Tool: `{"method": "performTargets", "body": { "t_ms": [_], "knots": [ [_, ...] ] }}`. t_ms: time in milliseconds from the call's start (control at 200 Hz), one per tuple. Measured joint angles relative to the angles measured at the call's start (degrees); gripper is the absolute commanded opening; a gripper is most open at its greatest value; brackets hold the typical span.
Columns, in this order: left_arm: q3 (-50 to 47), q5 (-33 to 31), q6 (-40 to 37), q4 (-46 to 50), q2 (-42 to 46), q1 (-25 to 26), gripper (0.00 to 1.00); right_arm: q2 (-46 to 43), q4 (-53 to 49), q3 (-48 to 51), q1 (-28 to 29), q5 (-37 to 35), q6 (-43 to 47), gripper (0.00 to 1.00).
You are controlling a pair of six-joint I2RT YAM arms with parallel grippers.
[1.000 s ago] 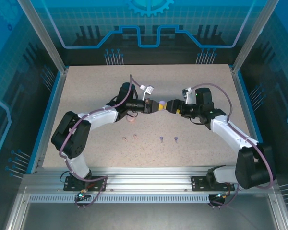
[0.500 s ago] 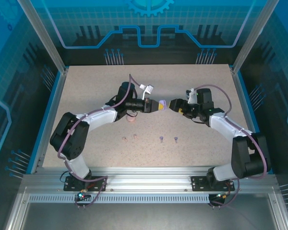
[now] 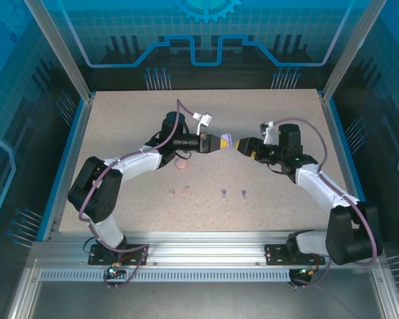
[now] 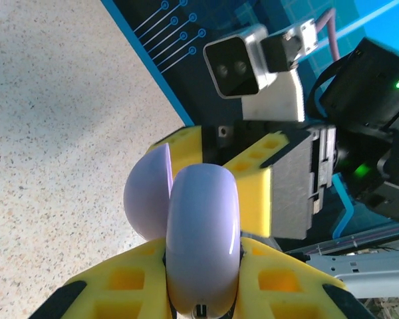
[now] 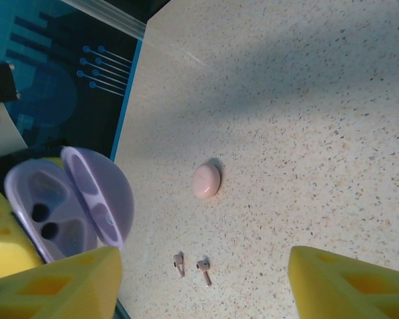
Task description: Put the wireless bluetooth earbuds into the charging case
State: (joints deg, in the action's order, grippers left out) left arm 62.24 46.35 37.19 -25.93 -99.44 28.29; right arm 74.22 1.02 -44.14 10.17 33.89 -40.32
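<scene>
- Grip: left gripper (image 3: 219,141) is clamped on the purple case (image 4: 203,232), held in the air beyond the pink case (image 5: 207,181) toward the right arm's side. The lid (image 5: 103,199) is swung open and both sockets are empty.
- Other pincer: right gripper (image 3: 243,146) has its jaws apart with nothing between them. Its tips are just beside the open lid, on the same side of the pink case.
- Buds: none are in a case. The pink buds (image 5: 204,268) lie on the table (image 5: 306,100) near the pink case, on its arm-base side. The purple buds (image 3: 223,193) lie in the same row, further from the pink case toward the right arm.
- Risk: the right gripper is very close to the lid, so a nudge could snap it shut or twist the case. The shell is smooth and rounded and will likely slip or turn in the grip.
- Risk: the purple case is held above the table, so a drop could scatter the buds.
- Risk: the buds are tiny, stemmed and lying flat. Wide foam tips may flick one away or pick it up at the wrong angle for a socket.
- Risk: colour mix-up, with a pink bud going into the purple case. The pink case looks shut and needs opening too.
- Risk: a bud seated crooked would stop the lid from closing.
- Text: no brand, label or writing is readable on the cases, buds or grippers. The backdrop has circuit-line and gear graphics but no words. There is a small dark slot on the purple case's edge, which is not lettering.
</scene>
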Motion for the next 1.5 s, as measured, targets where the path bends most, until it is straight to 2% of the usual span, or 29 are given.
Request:
{"method": "performTargets", "body": {
  "t_ms": [135, 695, 1040, 1361, 1501],
  "knots": [
    [0.0, 0.0, 1.1, -1.4, -0.2, 0.0, 0.00, 0.2, 0.5, 0.2, 1.2, 0.7, -0.6, 0.58],
    [-0.2, -0.2, 1.9, -2.7, -0.2, 0.0, 0.00, -3.4, 0.7, 0.2, 1.8, 1.1, -0.6, 0.54],
    [-0.2, -0.2, 1.9, -2.8, -0.2, 0.1, 0.00, -0.8, 0.8, -2.6, 3.1, 1.0, -0.6, 0.52],
    [-0.2, -0.4, 1.9, -2.9, -0.2, 0.3, 0.00, 1.3, 0.7, -3.5, 3.4, 0.7, -0.5, 0.42],
    [-0.2, -0.4, 1.9, -2.8, -0.2, 0.6, 0.00, 2.0, 0.5, -4.2, 3.4, 0.6, -0.2, 0.41]
  ]
}}
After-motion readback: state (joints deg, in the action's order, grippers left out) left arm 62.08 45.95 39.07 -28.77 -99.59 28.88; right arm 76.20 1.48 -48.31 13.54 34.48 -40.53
